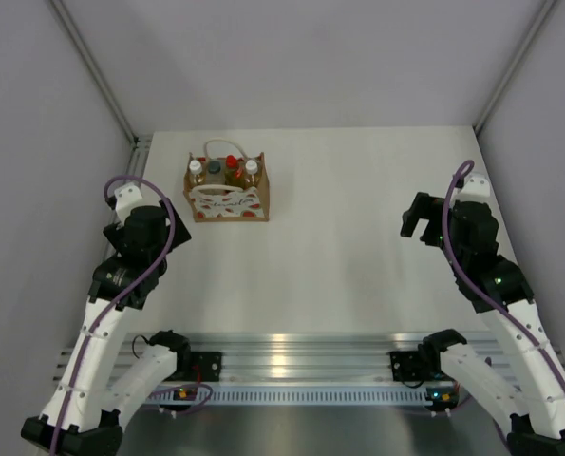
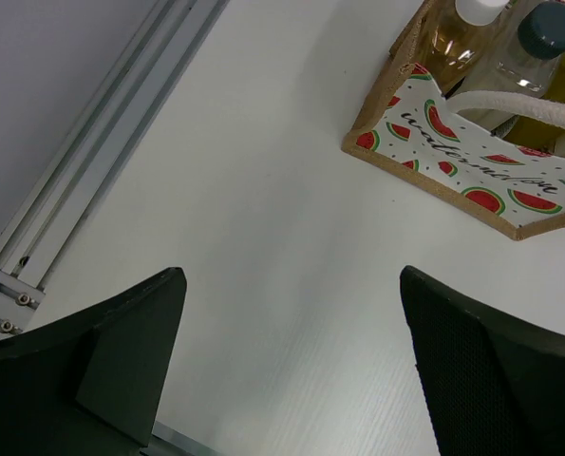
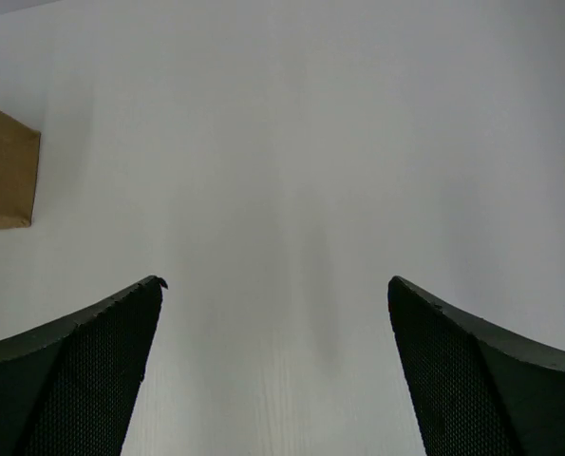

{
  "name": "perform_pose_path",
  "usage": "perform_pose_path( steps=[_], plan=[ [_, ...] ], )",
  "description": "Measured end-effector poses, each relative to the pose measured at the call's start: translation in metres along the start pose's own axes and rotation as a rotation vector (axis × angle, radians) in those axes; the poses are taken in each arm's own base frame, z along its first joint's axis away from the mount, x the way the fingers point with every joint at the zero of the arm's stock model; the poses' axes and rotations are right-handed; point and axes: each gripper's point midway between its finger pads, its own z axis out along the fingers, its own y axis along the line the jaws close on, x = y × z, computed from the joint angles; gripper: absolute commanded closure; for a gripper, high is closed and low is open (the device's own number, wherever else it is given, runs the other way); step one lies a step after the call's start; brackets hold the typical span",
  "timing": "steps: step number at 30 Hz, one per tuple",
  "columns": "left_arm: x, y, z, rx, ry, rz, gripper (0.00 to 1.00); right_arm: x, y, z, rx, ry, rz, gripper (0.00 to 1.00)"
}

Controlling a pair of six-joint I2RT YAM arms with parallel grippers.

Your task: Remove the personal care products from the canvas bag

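Note:
The canvas bag (image 1: 227, 202) stands upright at the far left of the white table, its white watermelon-print panel facing me. Four bottles stand inside: two with white caps (image 1: 196, 168) (image 1: 252, 166), one with a dark cap (image 1: 214, 169), one with a red cap (image 1: 232, 175). The left wrist view shows the bag (image 2: 472, 163), a white-capped amber bottle (image 2: 453, 43), the dark-capped bottle (image 2: 546, 28) and a rope handle (image 2: 510, 103). My left gripper (image 1: 175, 228) (image 2: 291, 275) is open and empty, just near-left of the bag. My right gripper (image 1: 417, 218) (image 3: 275, 282) is open and empty, far right of it.
An aluminium rail (image 2: 92, 180) runs along the table's left edge beside my left gripper. Grey enclosure walls close in the left, right and back. The arms' mounting rail (image 1: 291, 356) lies along the near edge. The bag's brown corner (image 3: 2, 161) shows at the left of the right wrist view.

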Motion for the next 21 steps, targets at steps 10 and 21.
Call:
perform_pose_path(
  steps=[10,21],
  plan=[
    [-0.002,0.001,-0.003,0.007,-0.012,-0.01,0.01,0.002,0.011,0.002,-0.046,0.018,0.027,0.01],
    [-0.009,0.006,-0.01,0.006,-0.047,-0.041,0.01,0.034,0.129,0.051,-0.345,0.225,0.085,0.12]
  ],
)
